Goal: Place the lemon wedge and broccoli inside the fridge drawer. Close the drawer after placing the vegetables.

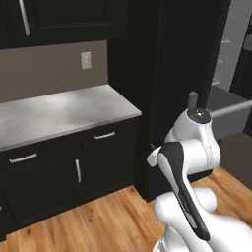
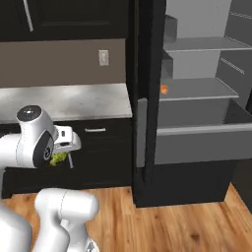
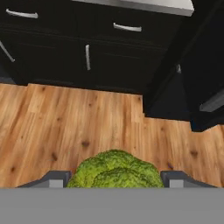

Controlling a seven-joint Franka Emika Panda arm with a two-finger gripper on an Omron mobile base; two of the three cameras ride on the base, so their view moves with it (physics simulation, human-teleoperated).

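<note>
The fingers (image 3: 57,178) are clenched on the broccoli (image 3: 115,170), held above the wooden floor (image 3: 65,127). Beyond stand dark cabinets (image 3: 87,57) under the grey surface (image 2: 74,101). Farther right, the fridge drawer (image 2: 197,142) stands pulled out.

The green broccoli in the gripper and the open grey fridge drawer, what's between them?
In the right base view, the dark fridge door edge stands between the green broccoli and grey fridge drawer.
</note>
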